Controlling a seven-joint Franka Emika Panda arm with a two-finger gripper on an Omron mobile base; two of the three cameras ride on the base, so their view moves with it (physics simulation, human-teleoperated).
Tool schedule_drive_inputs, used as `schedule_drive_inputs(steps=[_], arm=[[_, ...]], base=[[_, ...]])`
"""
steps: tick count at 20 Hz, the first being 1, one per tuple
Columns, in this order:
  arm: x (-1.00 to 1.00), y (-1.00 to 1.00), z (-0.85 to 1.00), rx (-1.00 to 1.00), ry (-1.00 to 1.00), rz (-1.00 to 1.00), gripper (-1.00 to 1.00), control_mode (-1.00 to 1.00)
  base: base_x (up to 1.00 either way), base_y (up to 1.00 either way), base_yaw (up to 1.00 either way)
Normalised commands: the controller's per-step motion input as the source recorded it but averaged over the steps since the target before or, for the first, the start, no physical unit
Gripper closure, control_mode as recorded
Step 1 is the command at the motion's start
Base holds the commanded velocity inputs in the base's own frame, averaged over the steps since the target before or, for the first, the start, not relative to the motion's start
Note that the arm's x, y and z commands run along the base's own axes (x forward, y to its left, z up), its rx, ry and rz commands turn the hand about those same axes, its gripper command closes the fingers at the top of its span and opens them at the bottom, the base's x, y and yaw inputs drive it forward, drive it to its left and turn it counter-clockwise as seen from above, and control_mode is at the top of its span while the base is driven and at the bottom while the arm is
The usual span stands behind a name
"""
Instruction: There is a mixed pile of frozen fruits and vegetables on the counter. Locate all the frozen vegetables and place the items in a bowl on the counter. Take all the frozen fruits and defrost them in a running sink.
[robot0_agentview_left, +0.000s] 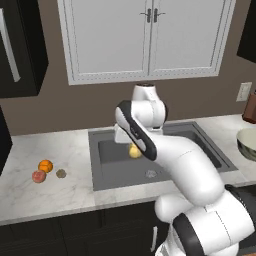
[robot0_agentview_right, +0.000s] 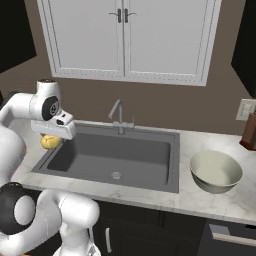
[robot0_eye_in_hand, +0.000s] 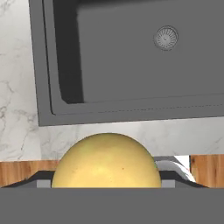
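My gripper (robot0_agentview_right: 50, 137) hangs over the left part of the dark grey sink (robot0_agentview_right: 130, 156), shut on the pale yellow lumpy piece (robot0_agentview_right: 48, 143), a frozen vegetable. That piece (robot0_eye_in_hand: 107, 162) bulges between the fingers in the hand view, over the counter strip in front of the sink. On the white counter (robot0_agentview_left: 55, 192) left of the sink lie the orange ball (robot0_agentview_left: 45, 165), the reddish-pink ball (robot0_agentview_left: 38, 176) and the small grey-brown disc (robot0_agentview_left: 61, 173). The pale bowl (robot0_agentview_right: 216, 187) stands on the counter right of the sink.
A slim silver faucet (robot0_agentview_right: 117, 116) rises behind the basin, and a round drain (robot0_agentview_right: 116, 175) sits in its floor. A dark red-brown object (robot0_agentview_right: 248, 131) stands at the far right by a wall outlet (robot0_agentview_right: 245, 109). White wall cabinets (robot0_agentview_right: 122, 37) hang above.
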Motion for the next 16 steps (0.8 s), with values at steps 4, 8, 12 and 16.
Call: schedule_drive_inputs(steps=[4,8,12,16], arm=[[0.00,-1.00,0.16,-0.02,-0.01,0.00,1.00,-1.00],[0.00,-1.00,0.07,-0.02,-0.02,0.00,1.00,-1.00],[-0.09,-1.00,0.05,-0.02,-0.03,0.00,1.00,-1.00],[-0.02,-1.00,0.04,0.00,-0.09,0.00,1.00,-1.00]], base=[[0.00,0.00,0.00],[0.00,0.00,0.00],[0.00,0.00,0.00],[0.00,0.00,0.00]])
